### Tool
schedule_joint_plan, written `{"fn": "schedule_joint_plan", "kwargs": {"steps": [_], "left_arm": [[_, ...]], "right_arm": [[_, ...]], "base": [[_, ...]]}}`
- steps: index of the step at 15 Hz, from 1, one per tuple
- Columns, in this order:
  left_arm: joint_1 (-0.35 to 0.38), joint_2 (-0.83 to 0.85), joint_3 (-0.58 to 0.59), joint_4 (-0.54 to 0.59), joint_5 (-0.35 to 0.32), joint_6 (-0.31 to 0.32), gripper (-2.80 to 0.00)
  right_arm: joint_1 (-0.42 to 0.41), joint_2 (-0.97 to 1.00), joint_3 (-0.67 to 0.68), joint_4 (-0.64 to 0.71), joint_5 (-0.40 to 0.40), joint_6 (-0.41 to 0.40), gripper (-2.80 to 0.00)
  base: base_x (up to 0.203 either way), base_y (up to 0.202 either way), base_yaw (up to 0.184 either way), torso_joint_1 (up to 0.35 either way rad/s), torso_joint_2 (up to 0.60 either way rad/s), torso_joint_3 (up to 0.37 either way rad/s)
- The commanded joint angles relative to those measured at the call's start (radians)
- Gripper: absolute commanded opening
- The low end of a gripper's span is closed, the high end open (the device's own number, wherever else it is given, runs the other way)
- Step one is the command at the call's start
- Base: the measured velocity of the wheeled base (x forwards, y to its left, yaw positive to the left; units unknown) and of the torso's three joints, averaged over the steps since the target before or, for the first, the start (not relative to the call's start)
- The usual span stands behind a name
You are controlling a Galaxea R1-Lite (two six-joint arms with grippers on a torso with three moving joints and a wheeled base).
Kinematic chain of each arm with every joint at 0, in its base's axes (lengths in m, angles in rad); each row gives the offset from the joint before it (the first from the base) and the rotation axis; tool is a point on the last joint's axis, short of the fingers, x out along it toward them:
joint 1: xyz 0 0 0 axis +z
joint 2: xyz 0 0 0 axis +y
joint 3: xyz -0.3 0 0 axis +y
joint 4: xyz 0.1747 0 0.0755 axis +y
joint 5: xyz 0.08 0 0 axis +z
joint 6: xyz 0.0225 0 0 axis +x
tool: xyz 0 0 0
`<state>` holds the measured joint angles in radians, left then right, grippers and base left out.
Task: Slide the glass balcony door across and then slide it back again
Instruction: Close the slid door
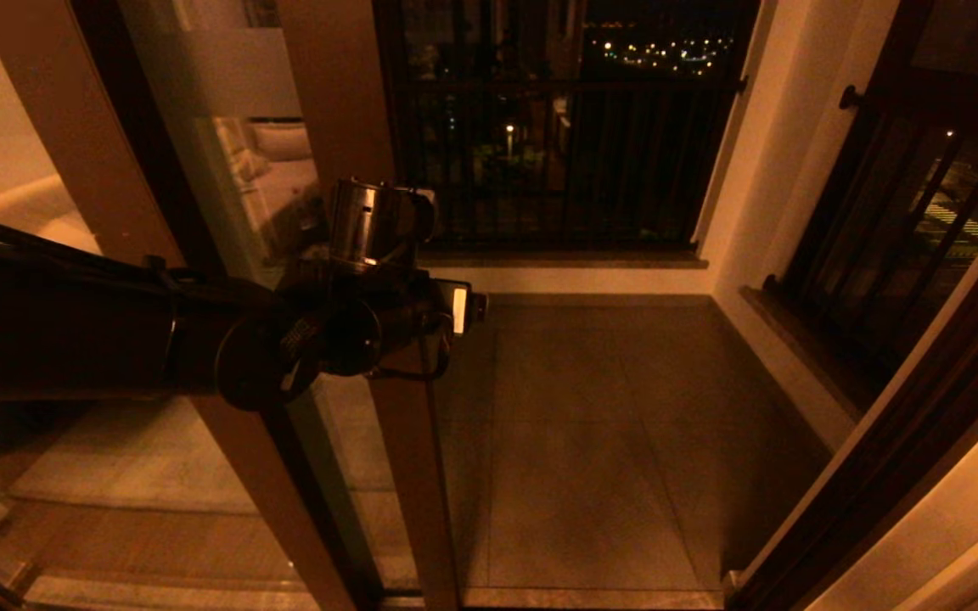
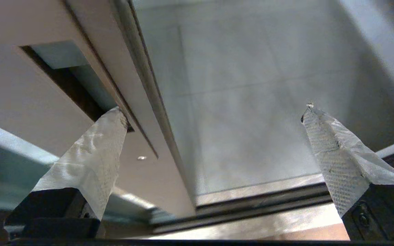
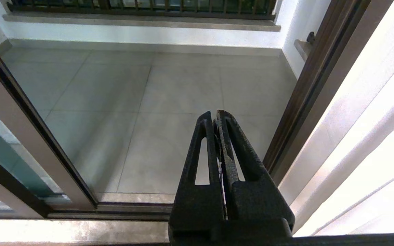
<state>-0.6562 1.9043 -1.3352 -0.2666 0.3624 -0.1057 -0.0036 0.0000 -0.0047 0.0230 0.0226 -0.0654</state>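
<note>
Your left arm [image 1: 73, 327] reaches in from the left, level across the scene, its wrist bent toward the far side at centre-left. Your left gripper [image 2: 214, 112] has its two taped fingers [image 2: 91, 160] spread wide apart with nothing held between them. Your right gripper [image 3: 216, 118] hangs parked on the right, pointing forward, nearly level, its black fingers pressed together.

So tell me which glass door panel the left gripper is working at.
The left gripper, open, straddles the edge of the glass balcony door, the panel with the broad frosted band. The railing stands far behind.
</note>
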Motion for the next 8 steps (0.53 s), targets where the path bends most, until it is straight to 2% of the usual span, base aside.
{"fn": "schedule_joint_plan", "kwargs": {"steps": [1, 3, 5, 6, 7, 8], "left_arm": [[0.003, -0.037, 0.032, -0.048, -0.003, 0.0, 0.0], [0.023, -0.143, 0.116, -0.068, -0.041, 0.0, 0.0], [0.066, -0.287, 0.199, -0.073, -0.161, 0.0, 0.0], [0.103, -0.364, 0.23, -0.068, -0.288, -0.001, 0.0], [0.156, -0.414, 0.247, -0.048, -0.477, -0.002, 0.0], [0.215, -0.442, 0.249, -0.003, -0.638, -0.003, 0.0]], "right_arm": [[0.001, 0.002, 0.0, 0.0, 0.0, -0.001, -2.8], [-0.001, 0.002, 0.0, 0.0, 0.0, -0.001, -2.8], [0.001, 0.002, 0.0, 0.0, 0.0, -0.001, -2.8], [0.0, 0.002, 0.0, 0.0, 0.0, -0.001, -2.8], [0.0, 0.002, 0.0, 0.0, 0.0, -0.001, -2.8], [0.001, 0.002, 0.0, 0.0, 0.0, -0.001, -2.8]], "base": [[0.0, 0.0, 0.0, 0.0, 0.0, 0.0], [0.0, 0.0, 0.0, 0.0, 0.0, 0.0], [0.0, 0.0, 0.0, 0.0, 0.0, 0.0], [0.0, 0.0, 0.0, 0.0, 0.0, 0.0], [0.0, 0.0, 0.0, 0.0, 0.0, 0.0], [0.0, 0.0, 0.0, 0.0, 0.0, 0.0]]}}
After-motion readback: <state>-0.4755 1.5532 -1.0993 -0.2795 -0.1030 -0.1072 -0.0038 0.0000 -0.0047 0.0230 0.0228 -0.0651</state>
